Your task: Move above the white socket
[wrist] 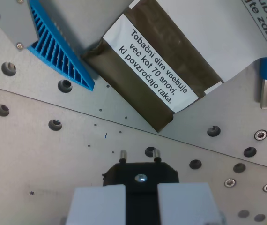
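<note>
Bright even light, soft shadows, slight overall blur, mild glare top right.

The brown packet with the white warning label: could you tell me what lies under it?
The brown packet lies on the grey metal plate, whose holes show around it. A blue ribbed part touches its corner. Anything beneath the packet is covered.

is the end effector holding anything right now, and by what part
Yes: the end effector holds a black plug by its rear body, between its two light fingers; the two metal pins point away from it.

Bare plate (54,159) lies open; blue ribbed block (61,56) and, seemingly, dark box (147,89) obstruct beyond.
</note>
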### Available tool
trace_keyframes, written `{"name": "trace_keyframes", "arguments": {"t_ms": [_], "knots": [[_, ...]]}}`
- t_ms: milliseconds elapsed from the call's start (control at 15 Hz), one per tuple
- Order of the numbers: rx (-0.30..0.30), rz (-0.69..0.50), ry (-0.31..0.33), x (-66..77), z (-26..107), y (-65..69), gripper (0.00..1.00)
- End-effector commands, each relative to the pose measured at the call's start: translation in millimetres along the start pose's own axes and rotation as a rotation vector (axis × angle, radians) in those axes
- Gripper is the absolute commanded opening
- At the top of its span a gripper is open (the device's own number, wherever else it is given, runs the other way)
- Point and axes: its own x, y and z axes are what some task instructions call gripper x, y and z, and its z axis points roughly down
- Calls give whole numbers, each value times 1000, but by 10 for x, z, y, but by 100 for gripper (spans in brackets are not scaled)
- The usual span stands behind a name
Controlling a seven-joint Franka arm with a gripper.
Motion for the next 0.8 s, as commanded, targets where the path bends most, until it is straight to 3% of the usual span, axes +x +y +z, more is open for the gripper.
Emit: {"name": "trace_keyframes", "arguments": {"t_ms": [67, 800], "knots": [[1, 3, 5, 28, 24, 0, 0], [14, 15, -5, 234, 207, -7, 0]]}}
